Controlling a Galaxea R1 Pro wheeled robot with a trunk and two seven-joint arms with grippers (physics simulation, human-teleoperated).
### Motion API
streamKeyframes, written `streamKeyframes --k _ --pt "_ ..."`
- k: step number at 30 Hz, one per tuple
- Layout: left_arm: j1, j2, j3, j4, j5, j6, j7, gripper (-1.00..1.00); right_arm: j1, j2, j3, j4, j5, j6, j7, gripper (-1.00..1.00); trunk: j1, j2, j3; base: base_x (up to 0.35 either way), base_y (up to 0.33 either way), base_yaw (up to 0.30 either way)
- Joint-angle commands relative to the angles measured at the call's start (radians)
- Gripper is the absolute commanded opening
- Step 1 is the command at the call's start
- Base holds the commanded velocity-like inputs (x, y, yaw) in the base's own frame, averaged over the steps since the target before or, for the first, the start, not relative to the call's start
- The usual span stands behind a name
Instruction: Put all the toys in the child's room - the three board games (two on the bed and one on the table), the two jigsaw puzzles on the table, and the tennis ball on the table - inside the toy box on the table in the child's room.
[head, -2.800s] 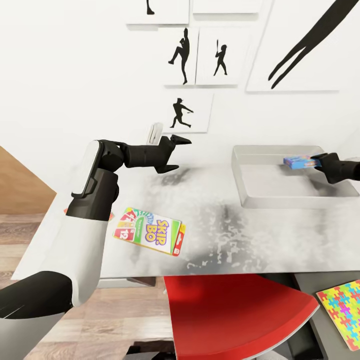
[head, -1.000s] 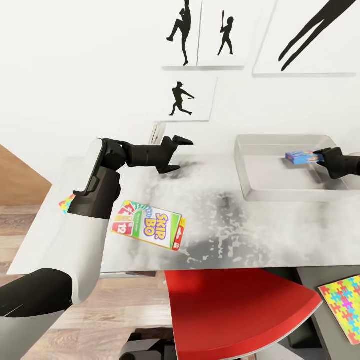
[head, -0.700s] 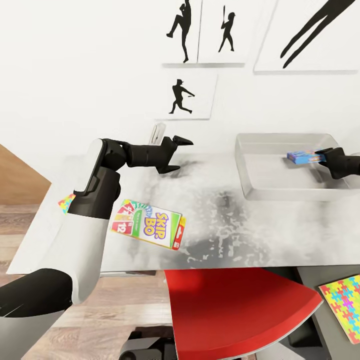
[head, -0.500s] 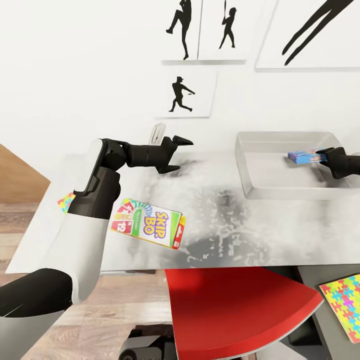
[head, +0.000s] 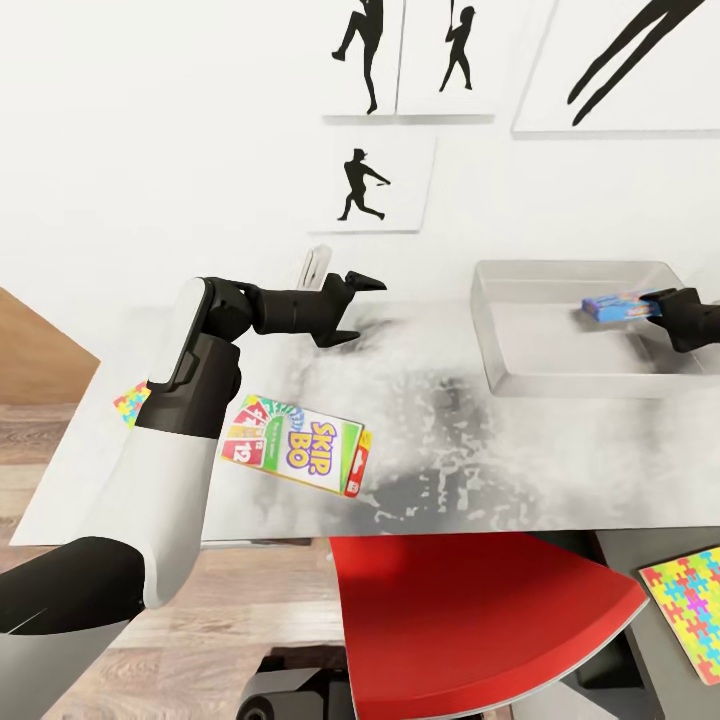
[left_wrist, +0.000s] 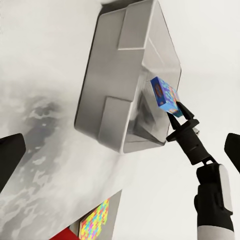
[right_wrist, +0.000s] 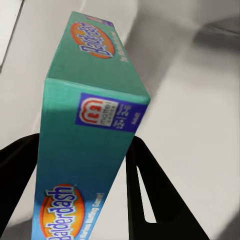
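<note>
The toy box sits at the far right end of the counter, its back wall close to the white wall and its front wall well back from the counter's near edge, leaving a broad bare stretch of grey top between it and the SKIP BO box. The right tool is clenched on the blue board game, pinching one short end; the game hangs above the box's floor near its far right corner, its long axis running roughly along the counter's length, free end toward the box's middle. In the right wrist view the blue board game lies between the two dark fingers, lettered Balderdash on its faces. The SKIP BO box lies flat near the counter's near edge toward the left end, long axis slightly skewed to that edge. The left tool hovers over the counter's far middle, fingers spread and grasping nothing. One jigsaw puzzle peeks out at the counter's left edge behind the left arm; another jigsaw puzzle lies on a dark surface below the counter's near right corner, beside the red chair.
</note>
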Motion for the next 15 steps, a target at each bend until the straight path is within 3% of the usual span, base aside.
streamKeyframes --k 1,15 --pt "-0.001 0.0 0.001 0.0 0.009 0.0 0.01 1.0 -0.001 0.0 -0.004 -0.001 -0.011 0.004 -0.009 -1.0 0.001 -0.002 -0.002 0.0 0.0 0.0" --pt "-0.001 0.0 0.001 0.0 0.008 0.0 0.01 1.0 -0.002 -0.003 -0.004 -0.013 -0.011 0.003 -0.009 -1.0 0.001 -0.002 -0.004 0.0 0.0 0.0"
